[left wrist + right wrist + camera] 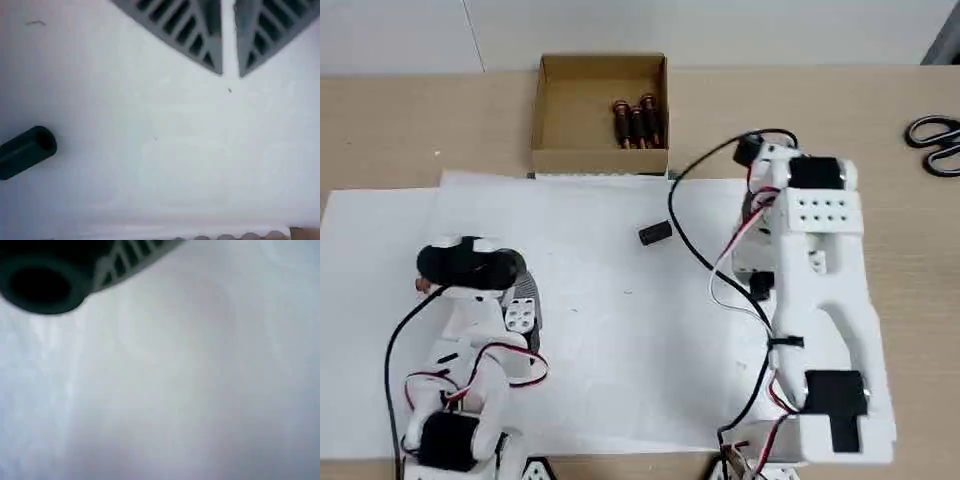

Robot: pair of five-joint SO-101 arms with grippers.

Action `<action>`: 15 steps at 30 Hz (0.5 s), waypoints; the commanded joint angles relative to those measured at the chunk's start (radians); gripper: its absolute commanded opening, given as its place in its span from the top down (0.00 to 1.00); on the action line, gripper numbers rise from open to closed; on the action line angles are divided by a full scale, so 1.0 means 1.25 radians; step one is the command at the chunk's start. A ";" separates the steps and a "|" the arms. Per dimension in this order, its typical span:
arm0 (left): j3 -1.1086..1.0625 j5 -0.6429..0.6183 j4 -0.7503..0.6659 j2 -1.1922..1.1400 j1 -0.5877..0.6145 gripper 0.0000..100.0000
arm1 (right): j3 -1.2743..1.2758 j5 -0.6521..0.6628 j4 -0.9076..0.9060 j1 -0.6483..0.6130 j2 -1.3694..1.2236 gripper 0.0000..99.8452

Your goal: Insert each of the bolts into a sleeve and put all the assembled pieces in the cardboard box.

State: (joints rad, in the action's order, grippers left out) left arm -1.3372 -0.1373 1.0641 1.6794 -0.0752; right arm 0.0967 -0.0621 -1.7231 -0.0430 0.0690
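- The loose sleeve [655, 233] lay on the white paper [600, 340] at the centre of the high view, below the cardboard box [548, 110]. Its long axis ran nearly across the frame.
- Left gripper [229, 74]: jaws almost closed and empty, lower left of that sleeve.
- Right gripper [67, 271]: nearer, and apparently clamped on a second sleeve [40, 286].

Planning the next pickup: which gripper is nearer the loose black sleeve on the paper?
Right. The right gripper sits to the right of the sleeve; the left gripper is farther, toward the front left.
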 commanded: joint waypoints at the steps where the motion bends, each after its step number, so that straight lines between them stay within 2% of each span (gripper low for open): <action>1: 0.102 -0.002 0.009 -0.098 0.006 0.99 | 0.027 -0.007 0.012 0.007 0.055 1.00; 7: 0.358 -0.061 0.023 -0.401 0.102 0.99 | 0.038 -0.009 0.013 0.007 0.056 1.00; 11: 0.532 -0.145 0.125 -0.597 0.144 0.99 | 0.038 -0.009 0.010 0.007 0.056 1.00; 15: 0.609 -0.250 0.217 -0.702 0.166 0.99 | 0.038 -0.009 0.010 0.007 0.056 1.00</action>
State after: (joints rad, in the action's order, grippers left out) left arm -0.6667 -0.3736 1.2666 0.8800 0.1212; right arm 0.1473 -0.0621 -1.7123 -0.0445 0.0905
